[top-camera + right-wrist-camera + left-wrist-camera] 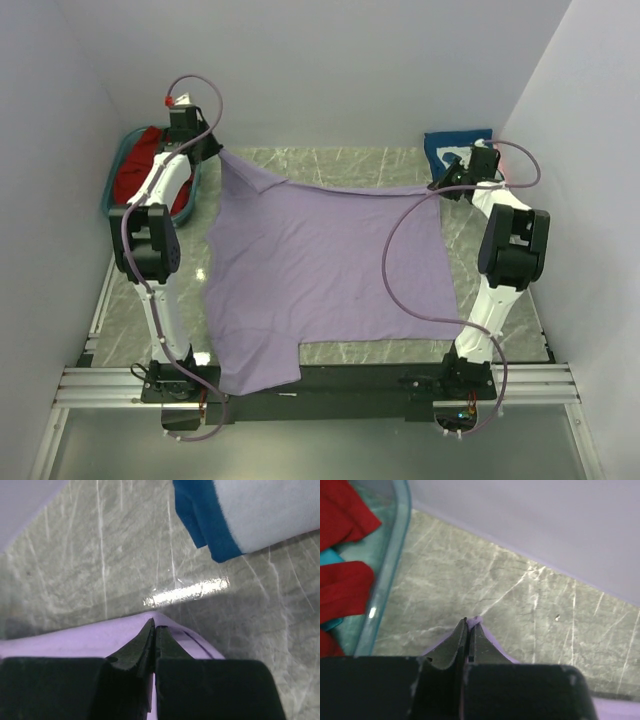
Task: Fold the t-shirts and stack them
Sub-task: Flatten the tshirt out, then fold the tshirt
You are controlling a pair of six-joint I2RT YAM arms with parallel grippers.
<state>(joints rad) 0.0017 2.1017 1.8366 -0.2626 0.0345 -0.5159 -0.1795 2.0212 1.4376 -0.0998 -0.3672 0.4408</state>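
Observation:
The lavender-purple t-shirt [320, 270] is spread over the middle of the table, its near edge hanging over the table's front. My left gripper [212, 148] is shut on its far left corner [476, 619], lifted off the table. My right gripper [443, 184] is shut on its far right corner [125, 635]. A red t-shirt [140, 165] lies in the teal tub and also shows in the left wrist view [345, 575]. A folded navy t-shirt with white graphic [455, 150] lies at the far right and also shows in the right wrist view [240, 510]. The pink t-shirt is out of view.
The teal plastic tub [112, 185] stands at the far left against the wall; its rim [390, 565] is close to my left gripper. White walls close in the back and both sides. A metal rail [330, 385] runs along the near edge.

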